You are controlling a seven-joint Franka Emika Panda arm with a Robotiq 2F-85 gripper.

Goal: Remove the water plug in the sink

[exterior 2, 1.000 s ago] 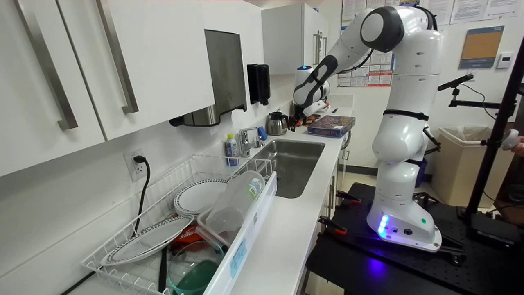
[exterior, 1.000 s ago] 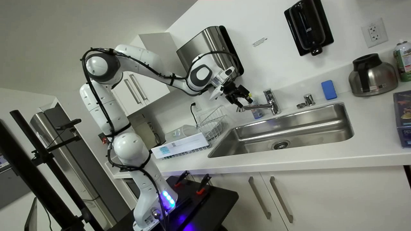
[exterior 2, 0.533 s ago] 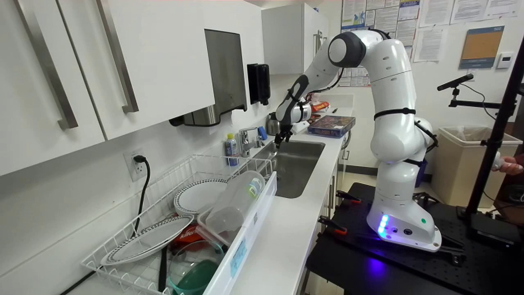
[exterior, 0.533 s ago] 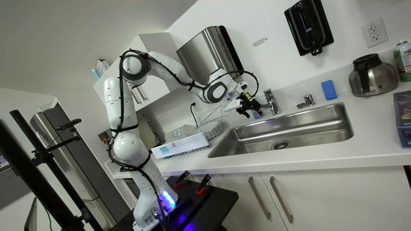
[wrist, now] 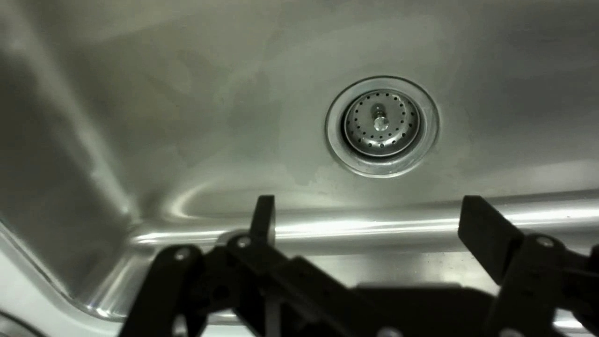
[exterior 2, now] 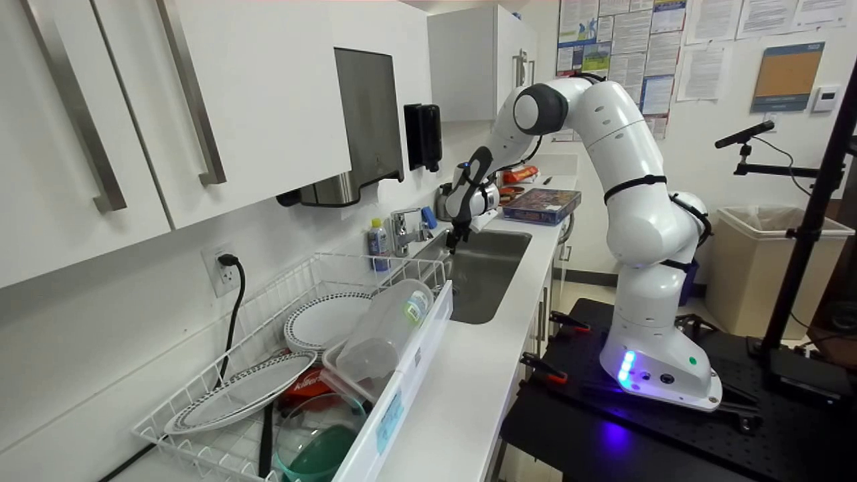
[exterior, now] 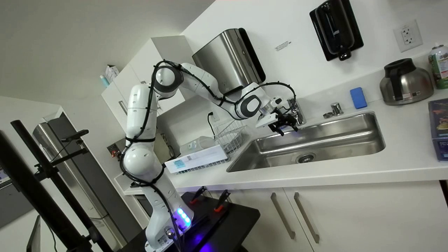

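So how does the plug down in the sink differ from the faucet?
The plug is round and low, dotted with small holes; the faucet is an upright, smooth-sided column. The plug sits in the drain, below counter level, while the faucet stands on the counter. Both are shiny metal.

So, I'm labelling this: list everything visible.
plug: one, silver, in sink
sink: one, silver, in counter
faucet: one, silver, behind sink
bottle: one, blue, beside faucet
sponge: one, blue, behind sink
carafe: one, silver and black, on counter
box: one, bluish, on counter
rack: one, white, beside sink
plates: several, white, in rack
dispensers: two, grey and black, on wall
cabinets: several, white, above counter
bin: one, beige, beyond table
arm: one, white, on table
hand: one, black, above sink
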